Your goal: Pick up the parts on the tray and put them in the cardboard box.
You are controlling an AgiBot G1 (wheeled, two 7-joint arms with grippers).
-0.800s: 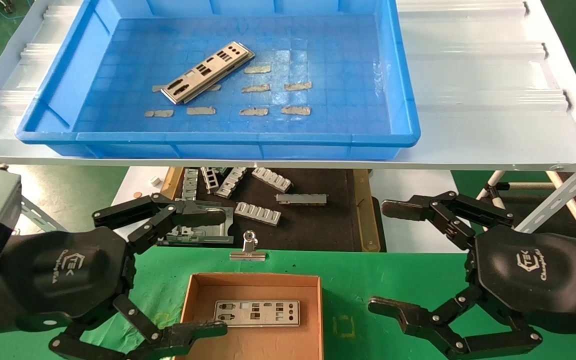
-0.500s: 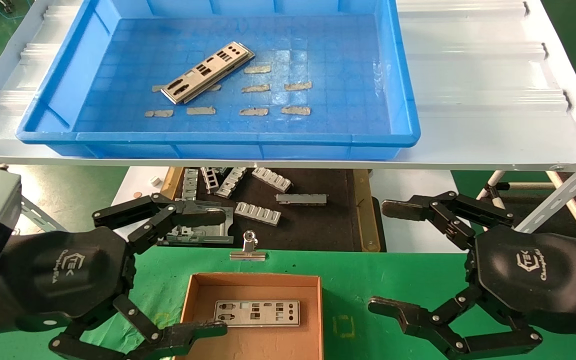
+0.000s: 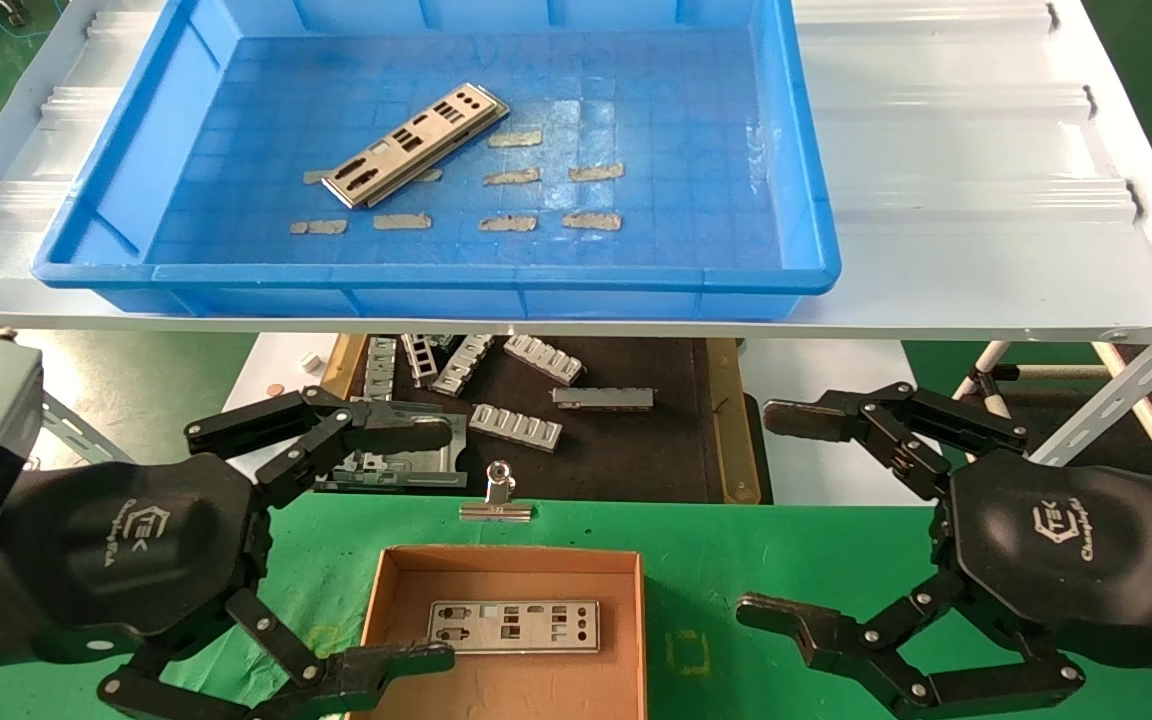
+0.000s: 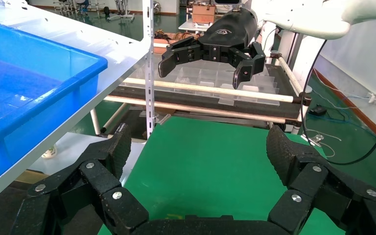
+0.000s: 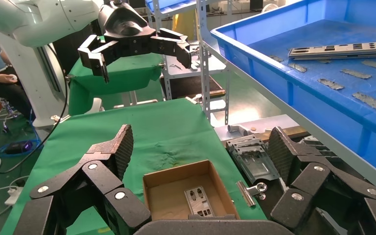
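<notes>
Both the left gripper (image 3: pixel 356 540) and right gripper (image 3: pixel 786 515) hung with jaws spread wide, holding nothing, flanking the cardboard box (image 3: pixel 406 590). One part (image 3: pixel 514 626) lay flat inside it; another part (image 3: pixel 414 145) rested in the tray (image 3: pixel 436 275).

Black linkage claws (image 3: pixel 436 540) with silver screws, white logo markings.

Nothing visibly changes since the earlier pictures: both grippers, the left gripper (image 3: pixel 441 545) and the right gripper (image 3: pixel 756 515), the parts (image 3: pixel 416 145) and the box (image 3: pixel 506 562) show no shift.
</notes>
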